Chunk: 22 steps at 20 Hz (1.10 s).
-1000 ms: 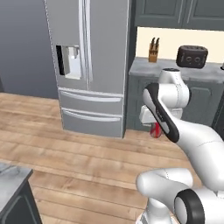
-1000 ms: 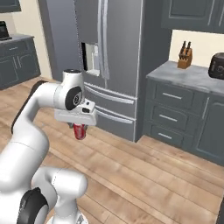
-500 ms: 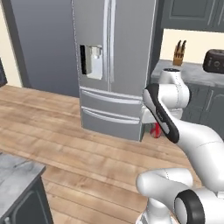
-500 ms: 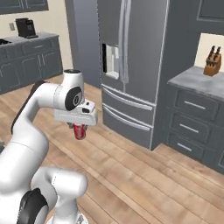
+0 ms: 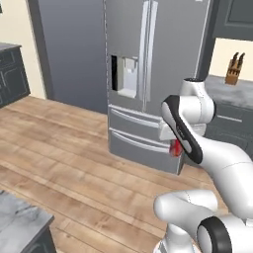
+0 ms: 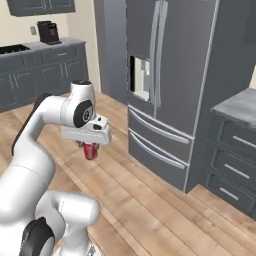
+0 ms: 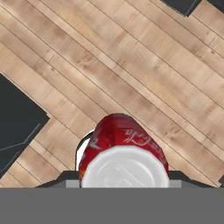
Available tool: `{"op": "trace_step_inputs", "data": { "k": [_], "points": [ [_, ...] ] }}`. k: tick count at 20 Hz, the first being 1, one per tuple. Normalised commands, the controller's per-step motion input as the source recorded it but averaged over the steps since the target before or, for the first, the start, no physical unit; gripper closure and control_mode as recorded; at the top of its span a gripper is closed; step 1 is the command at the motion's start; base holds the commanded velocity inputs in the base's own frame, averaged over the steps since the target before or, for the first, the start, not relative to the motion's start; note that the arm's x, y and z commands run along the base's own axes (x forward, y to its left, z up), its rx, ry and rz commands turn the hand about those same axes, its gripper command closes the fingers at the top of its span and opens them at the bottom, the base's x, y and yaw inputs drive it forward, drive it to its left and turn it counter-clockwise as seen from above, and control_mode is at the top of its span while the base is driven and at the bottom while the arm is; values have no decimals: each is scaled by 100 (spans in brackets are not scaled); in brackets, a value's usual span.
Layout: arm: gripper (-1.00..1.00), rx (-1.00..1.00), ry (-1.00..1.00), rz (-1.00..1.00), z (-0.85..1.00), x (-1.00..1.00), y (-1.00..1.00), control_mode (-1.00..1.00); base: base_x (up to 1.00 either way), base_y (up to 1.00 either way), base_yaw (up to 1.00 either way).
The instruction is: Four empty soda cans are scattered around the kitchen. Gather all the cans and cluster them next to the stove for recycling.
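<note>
Your gripper (image 6: 90, 148) is pinching a red soda can (image 6: 90, 150) and holding it upright in the air, well above the wooden floor (image 6: 150, 200). Looking down from the hand, you are seeing the can's silver top and white script on its red side, too warped to read. The can is hanging in front of the grey fridge (image 6: 170, 75) with its water dispenser. A knife block (image 5: 234, 69) is standing on the counter (image 5: 232, 91) beside the fridge, and a coffee maker (image 6: 47, 31) is sitting on the far counter.
</note>
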Motion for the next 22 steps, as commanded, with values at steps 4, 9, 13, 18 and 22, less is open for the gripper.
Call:
{"op": "trace_step_inputs", "data": {
  "k": [4,9,13,18,22],
  "points": [
    [100,0,0,0,0,0,0,100,93,0,24],
    [100,0,0,0,0,0,0,100,84,0,26],
    [100,0,0,0,0,0,0,100,69,0,30],
    [100,0,0,0,0,0,0,100,68,0,30],
    [100,0,0,0,0,0,0,100,68,0,30]
  ]
}}
